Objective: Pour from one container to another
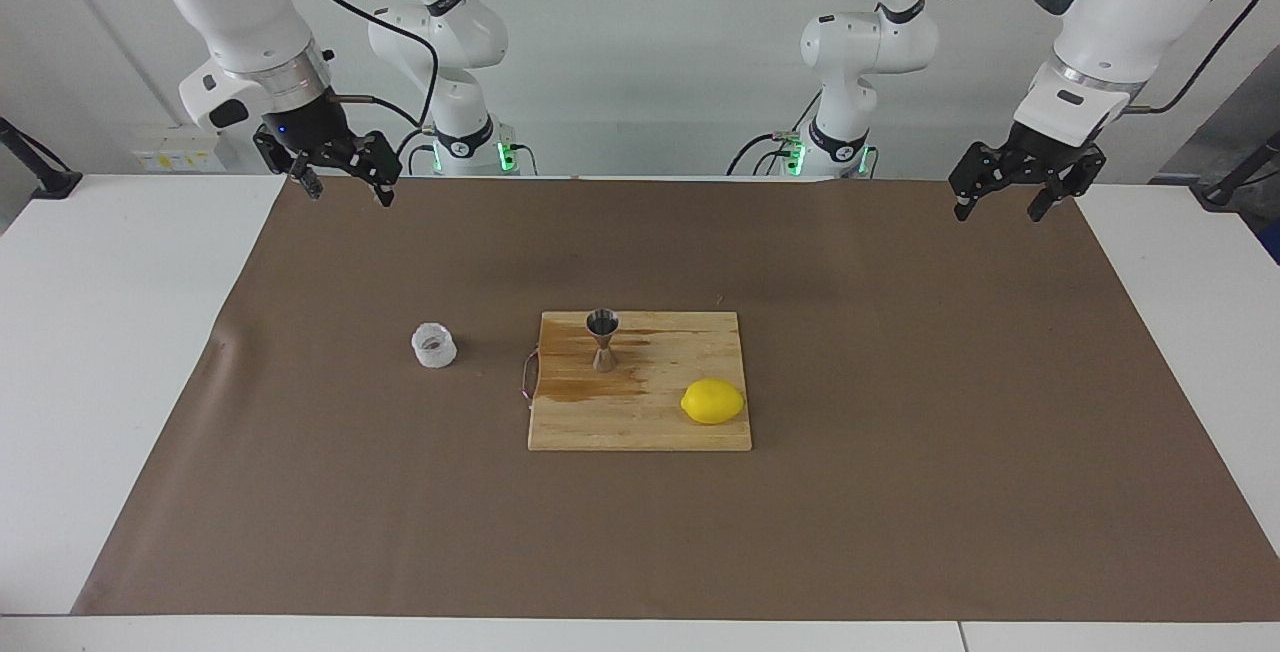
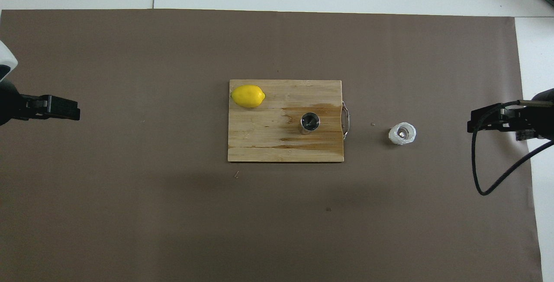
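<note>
On the brown mat beside the cutting board (image 1: 640,412), toward the right arm's end, sits the crinkled plastic cup (image 1: 434,345), light and crushable, best pinched gently across its sides, while both the right gripper (image 1: 343,175) and left gripper (image 1: 1008,194) hang raised, fingers apart, and the steel jigger (image 1: 603,339) stands upright on the board.

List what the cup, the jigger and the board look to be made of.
Plastic cup: thin translucent whitish plastic, judging by its crinkled, see-through sides.
Jigger: polished steel, apparently; it is shiny grey with bright reflections.
Cutting board: pale wood with visible grain strips, darker stained streaks near the jigger, and what looks like a metal wire handle at one end.
</note>
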### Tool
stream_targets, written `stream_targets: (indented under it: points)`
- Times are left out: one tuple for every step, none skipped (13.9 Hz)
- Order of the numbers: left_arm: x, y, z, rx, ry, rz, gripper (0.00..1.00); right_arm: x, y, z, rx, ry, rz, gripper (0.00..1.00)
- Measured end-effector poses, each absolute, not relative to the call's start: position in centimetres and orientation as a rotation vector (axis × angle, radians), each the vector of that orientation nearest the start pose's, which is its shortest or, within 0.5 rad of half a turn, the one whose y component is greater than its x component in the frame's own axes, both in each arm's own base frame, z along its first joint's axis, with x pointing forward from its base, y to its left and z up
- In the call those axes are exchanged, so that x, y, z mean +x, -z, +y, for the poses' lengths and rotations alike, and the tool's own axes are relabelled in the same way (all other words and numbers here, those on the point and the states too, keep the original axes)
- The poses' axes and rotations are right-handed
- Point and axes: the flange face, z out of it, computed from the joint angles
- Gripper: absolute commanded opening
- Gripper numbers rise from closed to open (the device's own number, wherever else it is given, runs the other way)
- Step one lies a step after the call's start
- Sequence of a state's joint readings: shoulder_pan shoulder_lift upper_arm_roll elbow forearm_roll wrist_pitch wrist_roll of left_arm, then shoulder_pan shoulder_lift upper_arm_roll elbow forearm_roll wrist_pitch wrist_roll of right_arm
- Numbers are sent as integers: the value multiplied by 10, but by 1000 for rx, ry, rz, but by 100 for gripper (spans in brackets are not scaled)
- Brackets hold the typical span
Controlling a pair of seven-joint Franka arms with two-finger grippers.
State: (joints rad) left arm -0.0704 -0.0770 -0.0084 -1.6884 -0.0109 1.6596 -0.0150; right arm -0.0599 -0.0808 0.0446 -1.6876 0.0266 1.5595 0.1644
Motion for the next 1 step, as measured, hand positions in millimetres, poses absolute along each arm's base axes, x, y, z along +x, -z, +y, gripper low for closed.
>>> stream_targets:
  points:
    - [536, -619, -44, -3152, 75, 99, 100, 527, -613, -9, -3106, -65, 292, 100]
